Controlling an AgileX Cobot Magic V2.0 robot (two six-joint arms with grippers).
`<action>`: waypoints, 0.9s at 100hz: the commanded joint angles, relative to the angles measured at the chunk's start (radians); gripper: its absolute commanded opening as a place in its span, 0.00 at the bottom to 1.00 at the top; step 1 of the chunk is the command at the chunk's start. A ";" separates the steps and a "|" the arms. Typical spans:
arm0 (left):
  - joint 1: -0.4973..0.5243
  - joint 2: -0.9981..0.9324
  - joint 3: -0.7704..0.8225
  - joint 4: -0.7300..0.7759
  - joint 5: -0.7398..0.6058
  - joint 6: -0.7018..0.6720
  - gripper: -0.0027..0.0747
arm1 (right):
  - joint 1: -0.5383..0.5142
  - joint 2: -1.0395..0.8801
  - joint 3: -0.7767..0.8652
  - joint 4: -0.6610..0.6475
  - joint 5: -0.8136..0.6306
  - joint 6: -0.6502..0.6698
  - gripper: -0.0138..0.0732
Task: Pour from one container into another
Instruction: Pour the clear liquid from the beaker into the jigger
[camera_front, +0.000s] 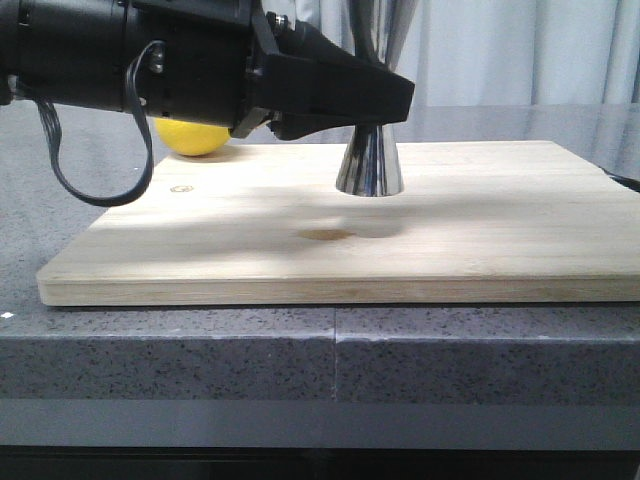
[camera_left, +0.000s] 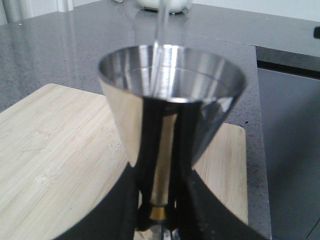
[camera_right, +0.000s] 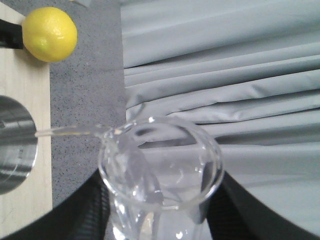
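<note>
Liquid runs in a thin stream from the tipped glass beaker (camera_right: 160, 170) into the steel jigger (camera_left: 172, 115), which is held upright just above the wooden cutting board (camera_front: 480, 250). The left gripper (camera_left: 157, 215) pinches the jigger's gold-ringed waist, probably to steady it. The right gripper (camera_right: 160, 220) clasps the beaker above the jigger, lip turned toward its mouth. A lemon (camera_right: 49, 34) lies behind the jigger.

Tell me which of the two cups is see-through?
The glass beaker, held tipped and pouring by the right arm. The other cup, the jigger, is shiny steel.
</note>
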 joint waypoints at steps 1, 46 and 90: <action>0.002 -0.048 -0.029 -0.055 -0.058 -0.007 0.01 | 0.003 -0.018 -0.036 -0.043 -0.006 -0.006 0.47; 0.002 -0.048 -0.029 -0.055 -0.058 -0.007 0.01 | 0.003 -0.018 -0.036 -0.081 -0.004 -0.006 0.47; 0.002 -0.048 -0.029 -0.055 -0.058 -0.007 0.01 | 0.003 -0.018 -0.036 -0.108 0.008 -0.006 0.47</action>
